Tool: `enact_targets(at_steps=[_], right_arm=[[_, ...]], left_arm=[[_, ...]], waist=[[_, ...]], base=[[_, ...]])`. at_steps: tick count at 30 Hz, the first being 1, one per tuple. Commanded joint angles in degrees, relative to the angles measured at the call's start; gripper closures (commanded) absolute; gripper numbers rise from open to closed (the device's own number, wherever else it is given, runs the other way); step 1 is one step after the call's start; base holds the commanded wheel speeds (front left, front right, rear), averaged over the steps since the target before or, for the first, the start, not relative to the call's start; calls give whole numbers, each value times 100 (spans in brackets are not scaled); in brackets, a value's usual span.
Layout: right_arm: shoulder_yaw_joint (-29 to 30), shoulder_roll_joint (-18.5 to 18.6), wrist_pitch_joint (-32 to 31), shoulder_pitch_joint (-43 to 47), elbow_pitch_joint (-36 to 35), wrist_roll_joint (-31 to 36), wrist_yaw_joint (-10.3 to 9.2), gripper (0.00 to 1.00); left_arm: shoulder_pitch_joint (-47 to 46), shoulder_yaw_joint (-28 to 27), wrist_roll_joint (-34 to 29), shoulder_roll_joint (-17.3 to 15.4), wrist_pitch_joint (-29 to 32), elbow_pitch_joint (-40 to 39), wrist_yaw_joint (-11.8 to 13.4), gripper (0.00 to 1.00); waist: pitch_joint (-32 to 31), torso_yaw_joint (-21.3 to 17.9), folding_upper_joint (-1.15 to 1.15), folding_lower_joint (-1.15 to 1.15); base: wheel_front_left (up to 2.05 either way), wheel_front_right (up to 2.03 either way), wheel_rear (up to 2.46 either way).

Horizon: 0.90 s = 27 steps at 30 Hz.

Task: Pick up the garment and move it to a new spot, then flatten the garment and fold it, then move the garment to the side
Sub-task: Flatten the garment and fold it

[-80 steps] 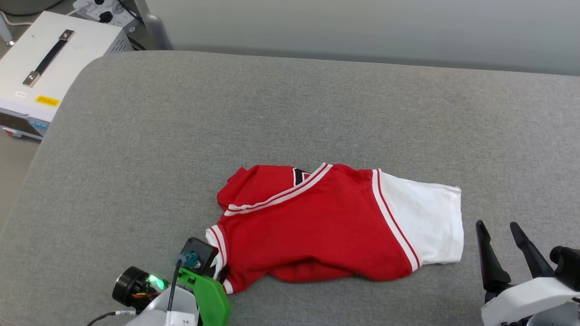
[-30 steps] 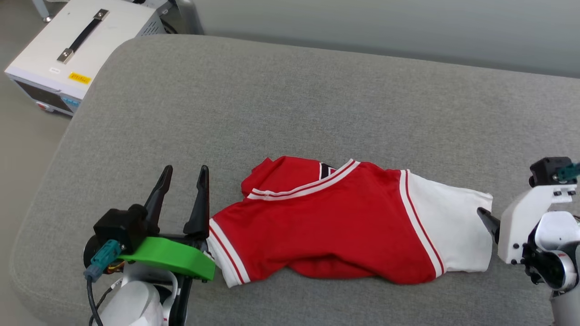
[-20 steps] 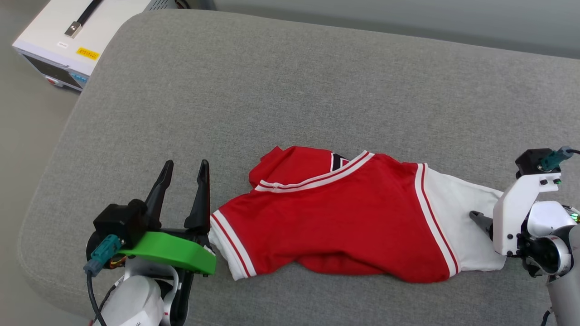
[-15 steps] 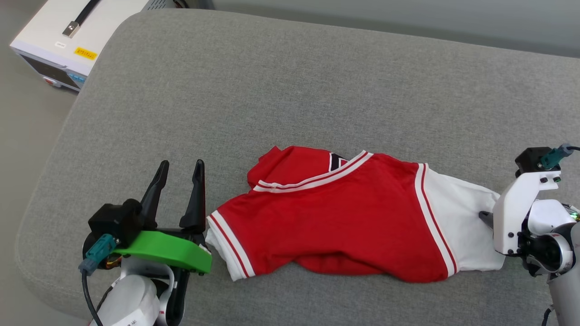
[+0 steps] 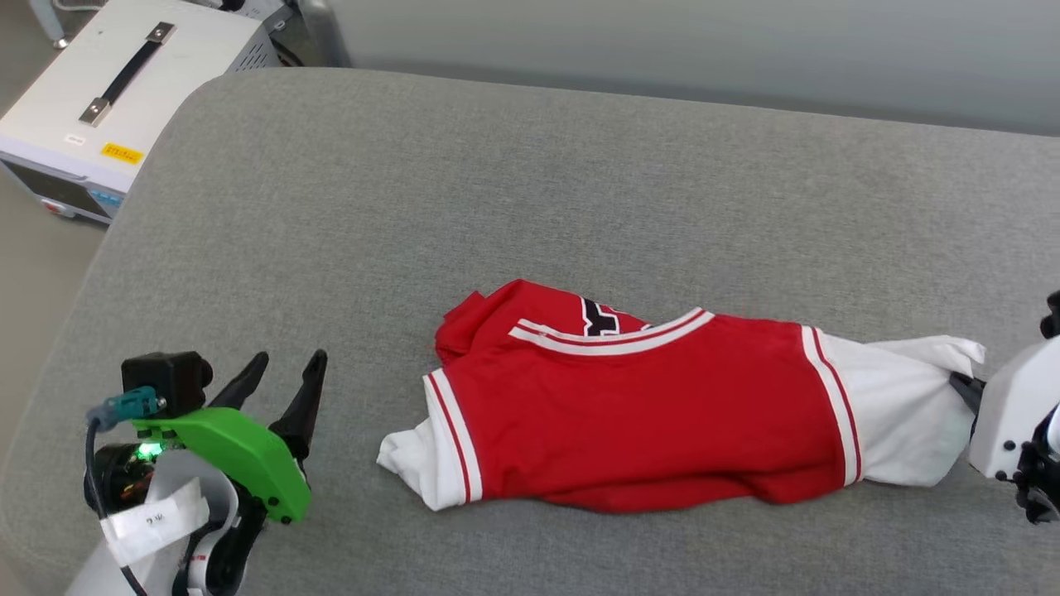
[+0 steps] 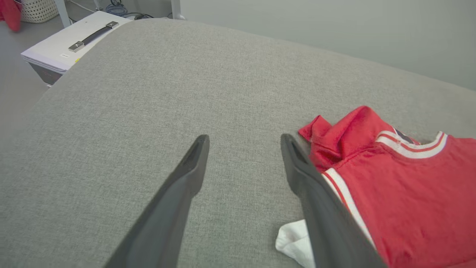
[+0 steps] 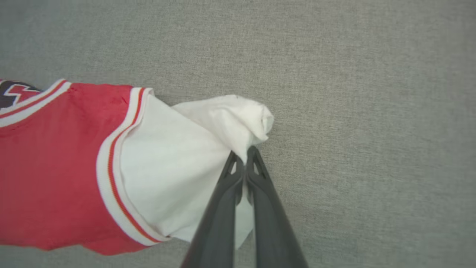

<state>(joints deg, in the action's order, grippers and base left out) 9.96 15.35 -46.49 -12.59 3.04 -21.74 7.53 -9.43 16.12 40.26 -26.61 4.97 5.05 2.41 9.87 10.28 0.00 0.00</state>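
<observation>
red sports shirt lies rumpled across the near middle of the grey upholstered cushion, its chest number partly tucked under the striped collar trim. right gripper closed tight on the end of the shirt's white sleeve; fabric pinched between the two fingers, sleeve gathered toward the grip. left gripper spread wide, holding nothing, just beside the shirt's other sleeve end, over bare cushion. white instrument case with black handle sits off the cushion's far left corner.
</observation>
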Motion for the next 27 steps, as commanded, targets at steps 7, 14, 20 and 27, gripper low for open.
enact_targets(at_steps=[7,14,20,27], right_arm=[[359,-295,-97,540,-525,150,-4,100],[322,-575,-75,672,-780,209,-4,100],[271,-700,-23,632,-805,245,-4,100],[284,-761,-14,615,-794,238,-4,100]], left_arm=[[57,383,559,-474,1816,-94,-183,0],[-79,721,736,-530,2663,-60,-239,0],[-310,1008,683,-466,2940,392,-422,0],[-584,1762,265,-364,3382,816,-720,0]], waist=[[-86,-403,0,0],[131,-668,0,0],[302,-793,0,0],[382,-813,0,0]], base=[[0,0,0],[0,0,0],[0,0,0],[0,0,0]])
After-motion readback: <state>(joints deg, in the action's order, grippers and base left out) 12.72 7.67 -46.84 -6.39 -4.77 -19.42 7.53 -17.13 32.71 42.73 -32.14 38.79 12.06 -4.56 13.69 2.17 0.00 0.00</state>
